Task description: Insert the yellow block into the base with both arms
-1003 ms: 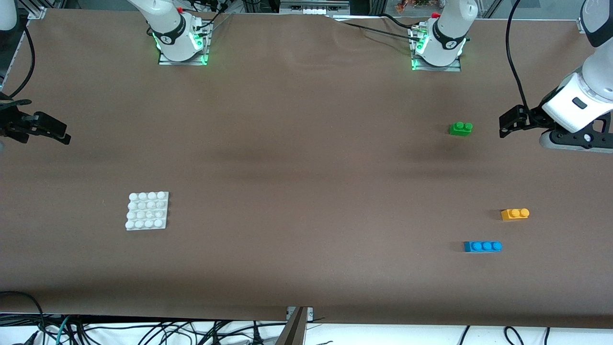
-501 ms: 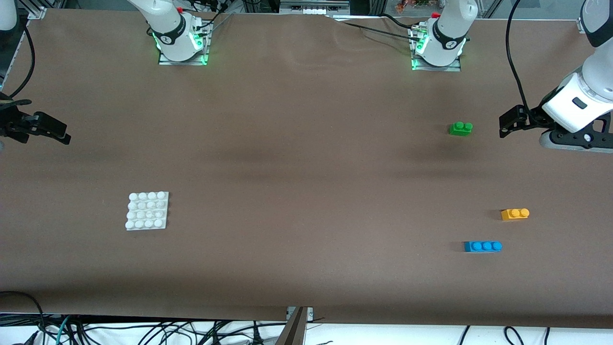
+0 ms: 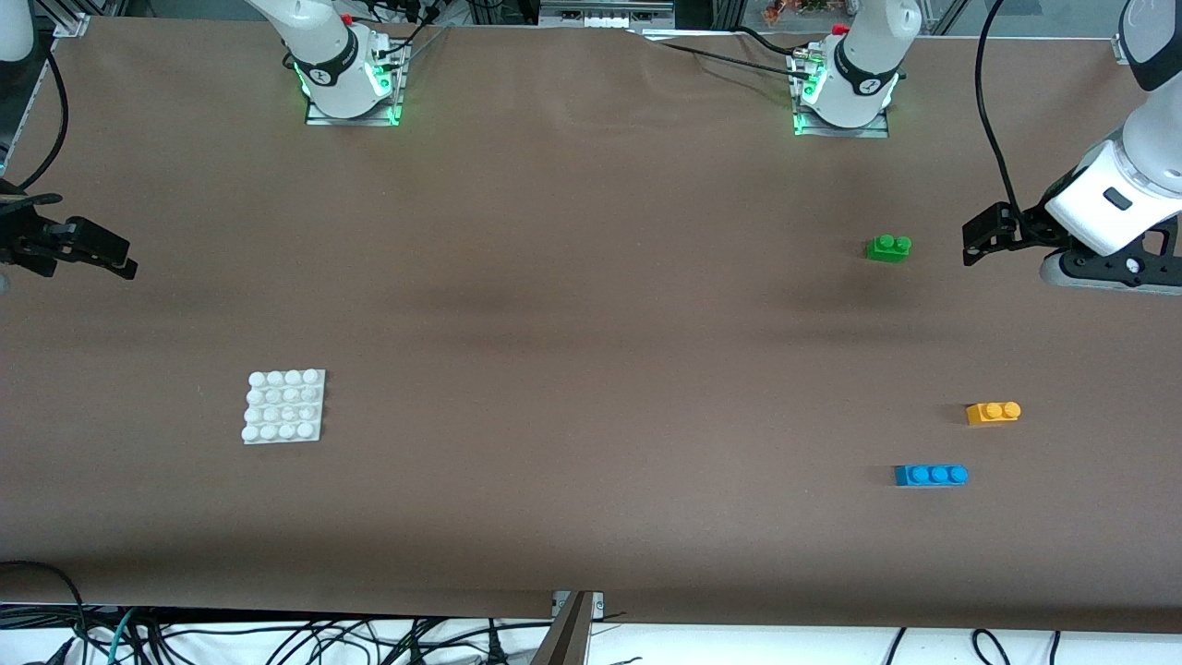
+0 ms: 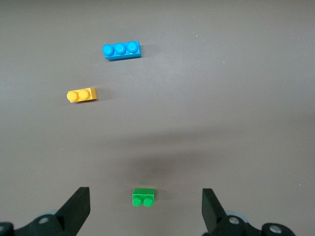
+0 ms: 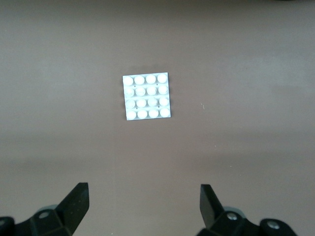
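Observation:
The yellow block [image 3: 993,412] lies on the brown table toward the left arm's end; it also shows in the left wrist view [image 4: 82,95]. The white base [image 3: 284,406] lies toward the right arm's end and shows in the right wrist view [image 5: 146,96]. My left gripper [image 3: 981,238] hangs open and empty above the table beside the green brick [image 3: 888,247]; in its wrist view [image 4: 146,209] its fingers stand wide apart. My right gripper [image 3: 102,254] hangs open and empty at the right arm's end, its fingers wide apart in its wrist view [image 5: 145,206].
A blue three-stud brick [image 3: 931,475] lies nearer to the front camera than the yellow block, also in the left wrist view [image 4: 121,50]. The green brick shows between the left fingers [image 4: 143,197]. The arm bases [image 3: 349,83] stand along the table's back edge.

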Controlling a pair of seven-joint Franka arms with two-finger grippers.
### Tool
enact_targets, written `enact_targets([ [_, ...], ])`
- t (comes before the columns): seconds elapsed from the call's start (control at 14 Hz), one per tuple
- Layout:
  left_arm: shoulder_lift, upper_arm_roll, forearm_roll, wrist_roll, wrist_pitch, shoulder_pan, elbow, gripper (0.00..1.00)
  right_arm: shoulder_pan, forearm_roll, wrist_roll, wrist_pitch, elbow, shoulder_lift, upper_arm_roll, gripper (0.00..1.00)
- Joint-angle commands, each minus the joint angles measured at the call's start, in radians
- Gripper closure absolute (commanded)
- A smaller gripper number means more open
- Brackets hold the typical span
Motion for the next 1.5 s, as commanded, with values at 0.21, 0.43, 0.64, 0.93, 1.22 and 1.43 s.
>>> enact_targets([
  [0.21, 0.011, 0.002, -0.016, 0.015, -0.008, 0.0, 0.027, 0.0, -0.012, 0.005, 0.008, 0.065, 0.015, 0.13, 0.01, 0.0],
  [0.43, 0.012, 0.002, -0.016, 0.015, -0.009, 0.0, 0.027, 0.0, -0.006, 0.005, 0.011, 0.129, 0.013, 0.222, 0.01, 0.0],
  [0.64, 0.011, 0.002, -0.017, 0.015, -0.008, 0.0, 0.027, 0.0, -0.009, 0.004, -0.003, 0.238, 0.013, 0.331, 0.012, 0.0],
  [0.93, 0.011, 0.002, -0.017, 0.015, -0.008, 0.0, 0.027, 0.0, 0.008, 0.007, 0.011, 0.382, 0.009, 0.452, 0.013, 0.0],
  [1.22, 0.012, 0.002, -0.017, 0.015, -0.008, 0.0, 0.027, 0.0, 0.016, 0.008, 0.011, 0.496, 0.001, 0.551, 0.015, 0.0],
  [1.43, 0.011, 0.002, -0.017, 0.015, -0.008, 0.0, 0.027, 0.0, 0.016, 0.007, 0.011, 0.519, 0.001, 0.589, 0.015, 0.0],
])
